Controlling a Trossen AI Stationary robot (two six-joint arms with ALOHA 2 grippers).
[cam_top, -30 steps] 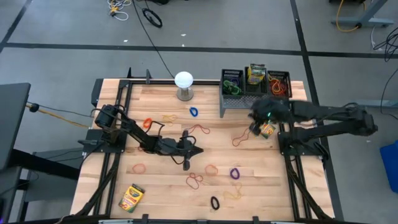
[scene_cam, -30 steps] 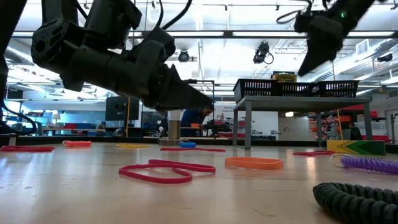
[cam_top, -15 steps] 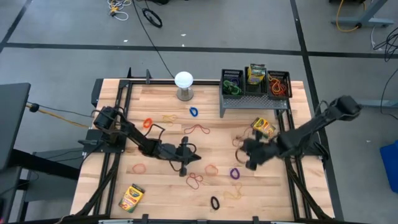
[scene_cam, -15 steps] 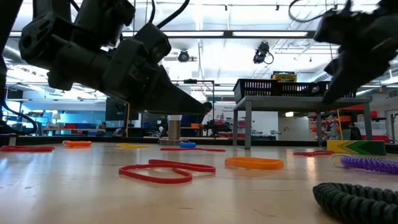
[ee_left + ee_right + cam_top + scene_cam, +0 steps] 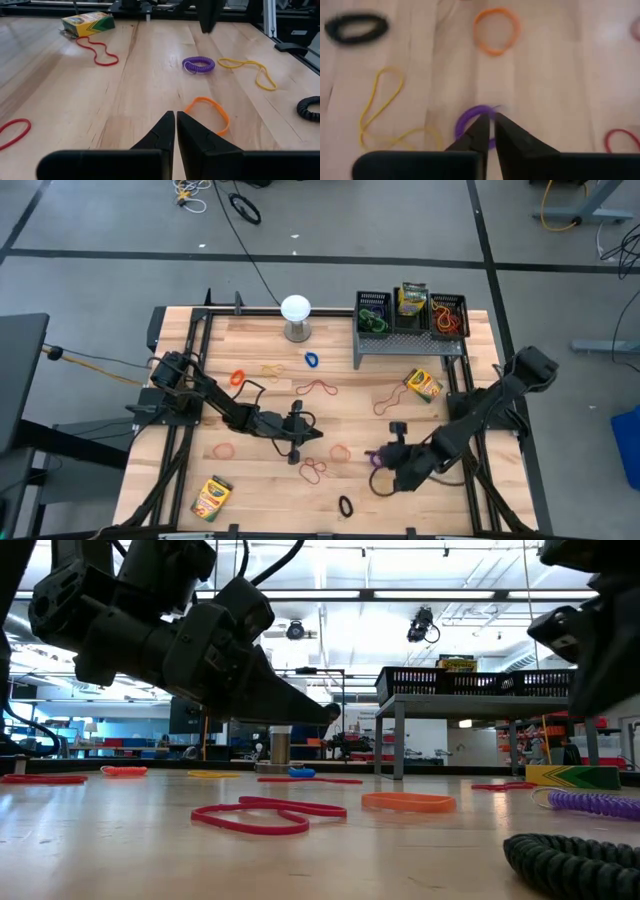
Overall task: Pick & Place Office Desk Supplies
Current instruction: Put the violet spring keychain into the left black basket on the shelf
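The right gripper (image 5: 490,118), jaws nearly together, points down over the purple coil band (image 5: 470,125) lying on the tabletop (image 5: 270,390), moving on toward the yellow band, while the left gripper (image 5: 175,120) waits closed mid-table.

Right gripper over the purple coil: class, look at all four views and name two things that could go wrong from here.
1. The right gripper hangs over the purple coil with fingers nearly together; unless they open, it may push the coil away.
2. A yellow band lies close beside the coil and might snag or be dragged along.
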